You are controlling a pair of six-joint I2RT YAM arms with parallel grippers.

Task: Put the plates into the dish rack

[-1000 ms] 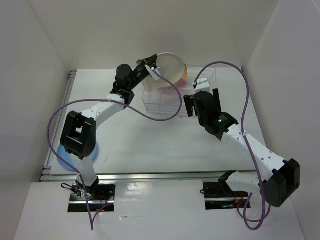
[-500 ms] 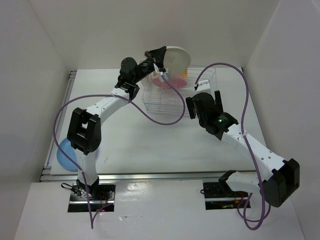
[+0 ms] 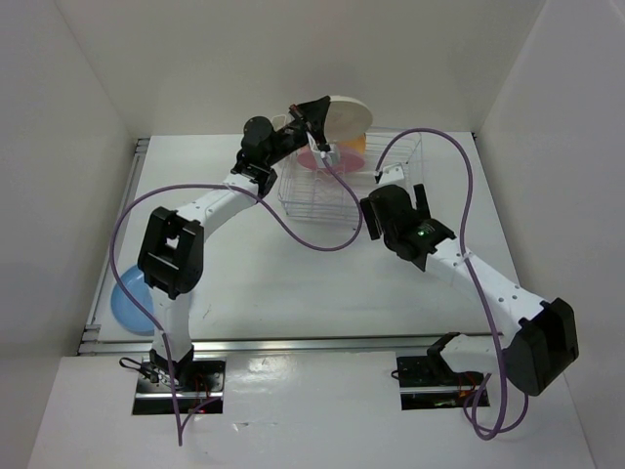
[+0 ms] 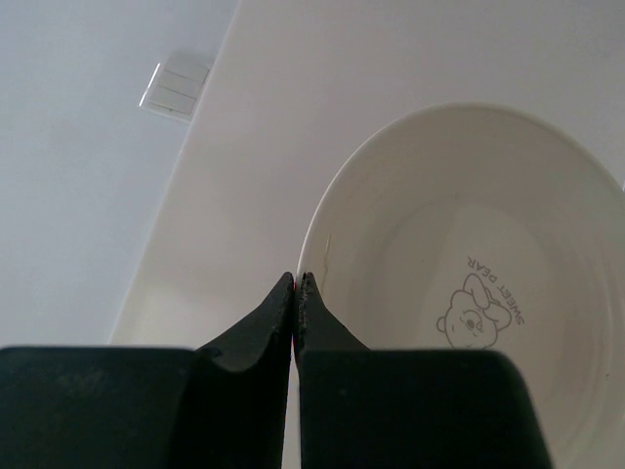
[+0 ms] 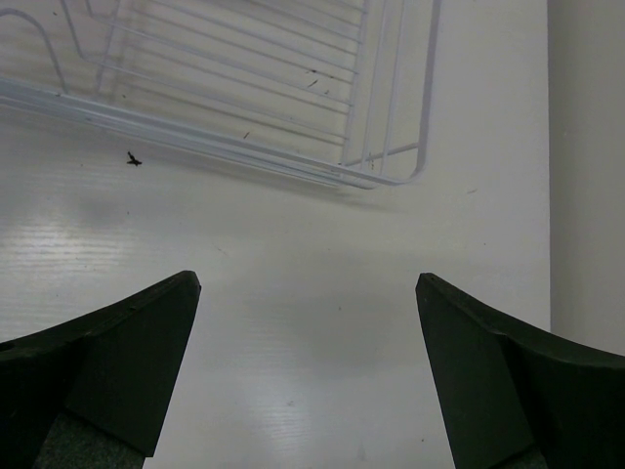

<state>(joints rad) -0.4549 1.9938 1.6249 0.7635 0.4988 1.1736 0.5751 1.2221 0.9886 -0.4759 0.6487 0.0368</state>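
My left gripper [image 3: 318, 115] is shut on the rim of the cream plate [image 3: 347, 115] and holds it above the far end of the white wire dish rack [image 3: 322, 200]. In the left wrist view the plate [image 4: 459, 293] shows a bear emblem, with its rim pinched at the gripper's tips [image 4: 296, 280]. A pink plate [image 3: 314, 159] and a yellow-orange plate [image 3: 355, 145] stand in the rack under it. A light blue plate [image 3: 127, 298] lies at the near left by the left arm's base. My right gripper [image 3: 395, 200] is open and empty beside the rack's near right corner [image 5: 391, 176]. The purple plate is out of view.
White walls close in the table on three sides. Purple cables loop over both arms.
My left gripper has lifted the cream plate up and to the right, over the rack's far end. The light blue plate has come more into view. The right arm has shifted a little left.
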